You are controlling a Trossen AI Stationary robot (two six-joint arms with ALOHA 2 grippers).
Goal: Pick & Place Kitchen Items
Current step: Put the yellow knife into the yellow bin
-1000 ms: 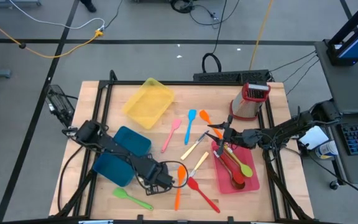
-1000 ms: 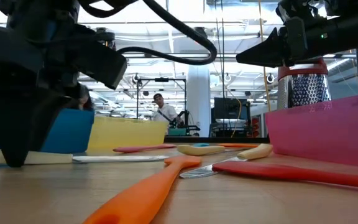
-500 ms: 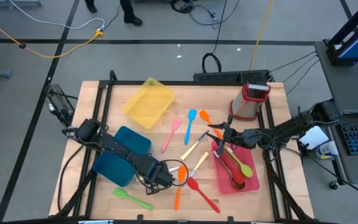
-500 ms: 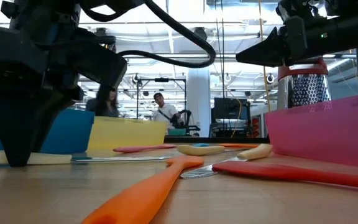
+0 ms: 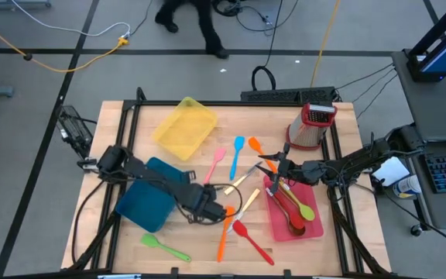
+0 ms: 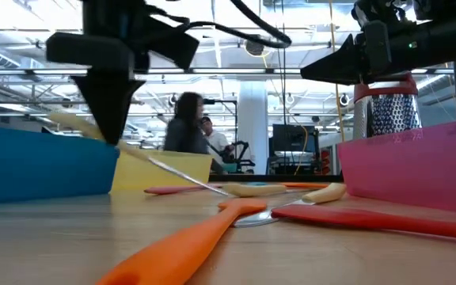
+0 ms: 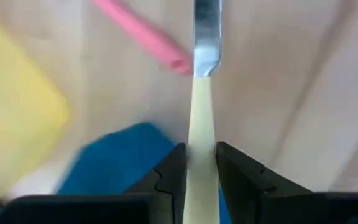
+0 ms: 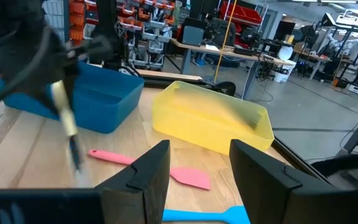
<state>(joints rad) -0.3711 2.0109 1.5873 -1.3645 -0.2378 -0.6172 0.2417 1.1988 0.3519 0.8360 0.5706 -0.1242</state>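
My left gripper (image 5: 210,208) is shut on a cream-handled knife (image 6: 145,162) in the table's middle, beside the blue tray (image 5: 149,194). My right gripper (image 5: 272,166) is open and empty above the red tray's (image 5: 316,221) far left corner. Loose on the wood lie a pink spatula (image 5: 214,168), a blue spatula (image 5: 237,155), an orange spatula (image 5: 223,229), a red spatula (image 5: 252,242), a green spoon (image 5: 165,246) and more cream-handled knives (image 5: 242,184). Several spoons lie in the red tray. My left gripper pinches the knife's cream handle (image 7: 201,134) between its two fingers (image 7: 174,171), about the handle's middle. The fingers point down from above and lie across the handle. The knife is tilted: its handle end (image 6: 66,123) is up and its blade (image 6: 184,178) slants down toward the table.
A yellow tray (image 5: 184,124) stands at the far left and a red-topped metal grater (image 5: 310,124) at the far right. A black cable (image 5: 263,76) loops at the far edge. People (image 6: 184,131) move in the room beyond the table.
My left gripper has risen and gone toward the table's far right, off the near edge of the blue tray, with the knife. The knife, which lay flat on the wood, is now lifted at its handle end and slants blade-down.
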